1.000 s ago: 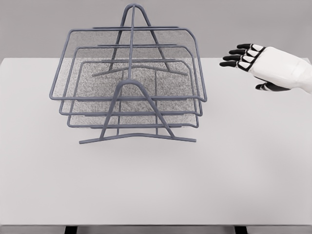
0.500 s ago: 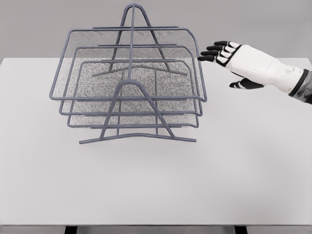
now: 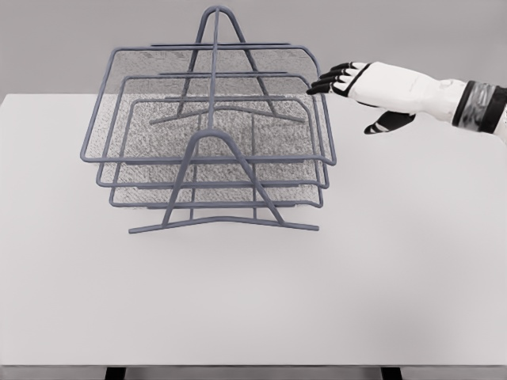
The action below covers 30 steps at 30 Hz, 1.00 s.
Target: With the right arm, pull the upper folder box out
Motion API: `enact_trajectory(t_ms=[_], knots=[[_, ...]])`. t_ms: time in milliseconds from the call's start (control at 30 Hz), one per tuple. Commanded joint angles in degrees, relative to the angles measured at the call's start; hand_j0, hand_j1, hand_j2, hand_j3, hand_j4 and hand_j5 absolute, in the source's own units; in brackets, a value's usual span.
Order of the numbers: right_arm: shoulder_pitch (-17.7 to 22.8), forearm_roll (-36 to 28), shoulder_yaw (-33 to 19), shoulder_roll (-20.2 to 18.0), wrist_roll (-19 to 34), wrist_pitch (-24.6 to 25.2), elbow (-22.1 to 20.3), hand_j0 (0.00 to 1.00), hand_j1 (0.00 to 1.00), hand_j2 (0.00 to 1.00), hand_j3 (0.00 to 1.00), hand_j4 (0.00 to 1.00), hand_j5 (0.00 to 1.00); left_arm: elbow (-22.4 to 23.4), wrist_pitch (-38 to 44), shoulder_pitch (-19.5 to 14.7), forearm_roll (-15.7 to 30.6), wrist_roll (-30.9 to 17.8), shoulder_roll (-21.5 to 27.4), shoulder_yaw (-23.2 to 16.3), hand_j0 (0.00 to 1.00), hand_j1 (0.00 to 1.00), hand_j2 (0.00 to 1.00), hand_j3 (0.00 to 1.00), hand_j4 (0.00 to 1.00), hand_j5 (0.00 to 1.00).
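A grey-blue wire rack (image 3: pixel 214 142) with three stacked mesh trays stands on the white table (image 3: pixel 253 301), left of the middle. The upper tray (image 3: pixel 119 103) is the widest; its rim runs along the top. My right hand (image 3: pixel 337 83) reaches in from the right, palm down, fingers spread and holding nothing. Its black fingertips (image 3: pixel 317 87) are at the upper tray's right rear corner, close to the rim or just touching it. The thumb hangs below, apart from the rack. The left arm does not show.
The rack's A-shaped front leg (image 3: pixel 226 186) stands toward me, with its foot bar along the table. The table's far edge runs behind the rack against a grey wall.
The right hand has travelled leftward and slightly up, from well right of the rack to the upper tray's right rear corner. More of the forearm shows. The rack has not moved.
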Motion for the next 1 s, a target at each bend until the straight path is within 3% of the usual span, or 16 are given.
enact_trajectory(t_ms=[0, 633, 967], knots=[[0.0, -0.3, 0.5, 1.3, 0.1, 0.1, -0.1, 1.0, 1.0, 1.0, 1.0, 1.0, 1.0, 0.0, 0.0, -0.1, 0.0, 0.0, 0.0, 0.0, 1.0, 1.0, 1.0, 1.0, 1.0, 1.0], [1.5, 4.4, 4.7, 0.7, 0.3, 0.1, -0.1, 1.0, 1.0, 1.0, 1.0, 1.0, 1.0, 0.0, 0.0, 0.0, 0.0, 0.0, 0.0, 0.0, 1.0, 1.0, 1.0, 1.0, 1.0, 1.0], [1.4, 3.5, 3.9, -6.0, 0.0, 0.1, -2.2, 1.0, 1.0, 1.0, 1.0, 1.0, 1.0, 0.0, 0.0, 0.0, 0.0, 0.0, 0.0, 0.0, 1.0, 1.0, 1.0, 1.0, 1.0, 1.0]])
